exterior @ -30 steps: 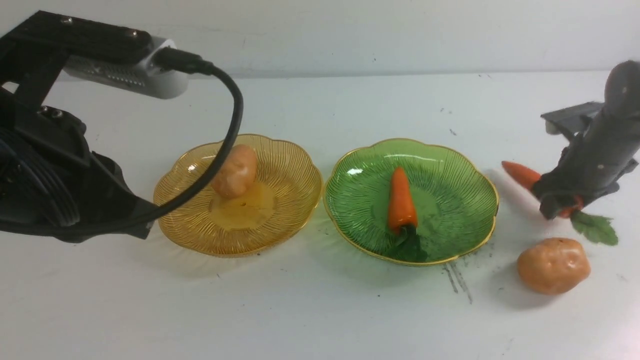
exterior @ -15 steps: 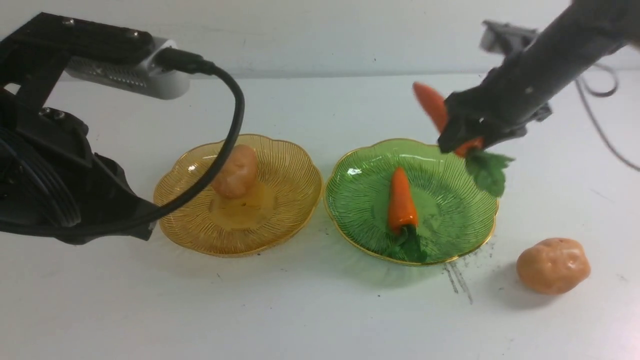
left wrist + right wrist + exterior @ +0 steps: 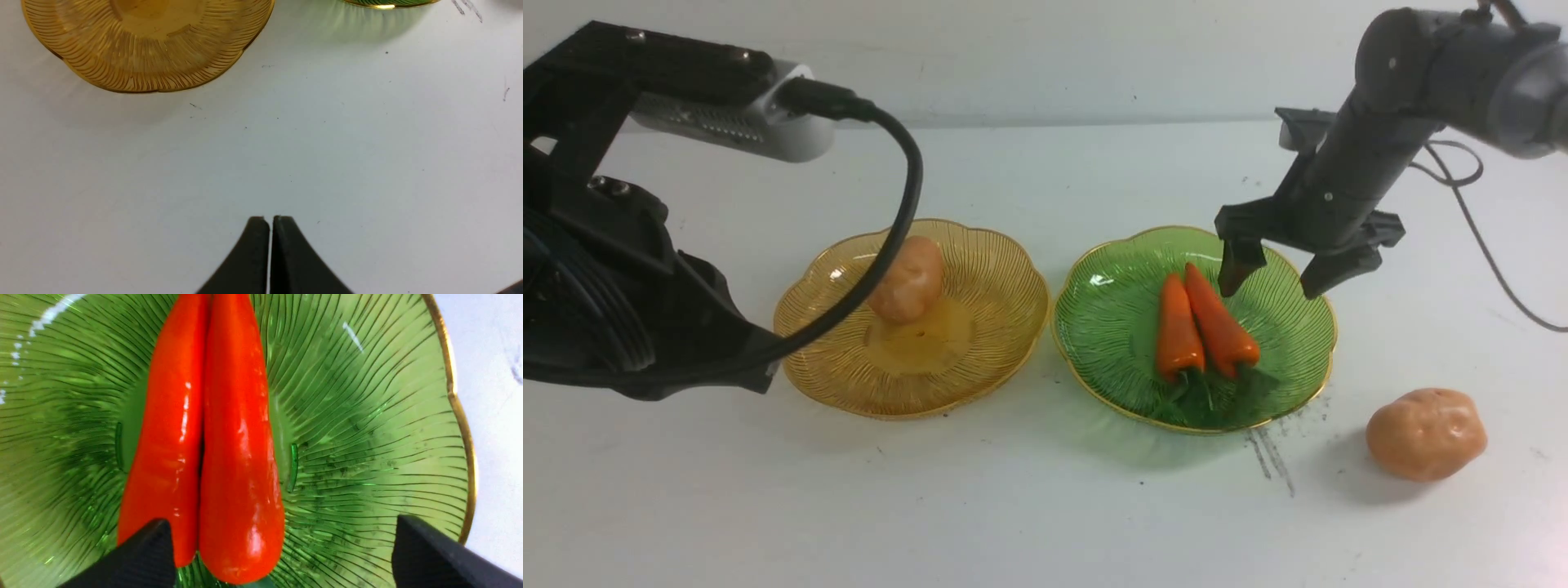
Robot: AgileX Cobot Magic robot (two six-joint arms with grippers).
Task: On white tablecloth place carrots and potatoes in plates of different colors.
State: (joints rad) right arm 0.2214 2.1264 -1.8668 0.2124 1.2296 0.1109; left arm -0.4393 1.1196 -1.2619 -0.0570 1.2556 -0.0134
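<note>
Above the green plate (image 3: 1115, 322), my right pincer (image 3: 1272, 287) hangs with its jaws spread wide and nothing between them. Beneath it two carrots lie in that plate side by side, touching along their length. Their pointed tips face away from me and their dark leafy tops lie toward the near rim. The left carrot (image 3: 1178, 327) lies straight, and the right carrot (image 3: 1218, 322) leans its tip in against it. From my right wrist I look down on both glossy orange bodies, with my two dark fingers raised clear of them.

To the left, the amber plate (image 3: 988, 269) stands just beside the green one, their rims nearly meeting. It holds one potato (image 3: 908, 279) toward its far side. The other potato (image 3: 1426, 434) lies on the white tablecloth (image 3: 1045, 506), to the right of the green plate and nearer to me, apart from both plates.

My left pincer (image 3: 269, 222) is closed tight, finger against finger, gripping nothing. It sits over bare cloth on the near side of the amber plate.
</note>
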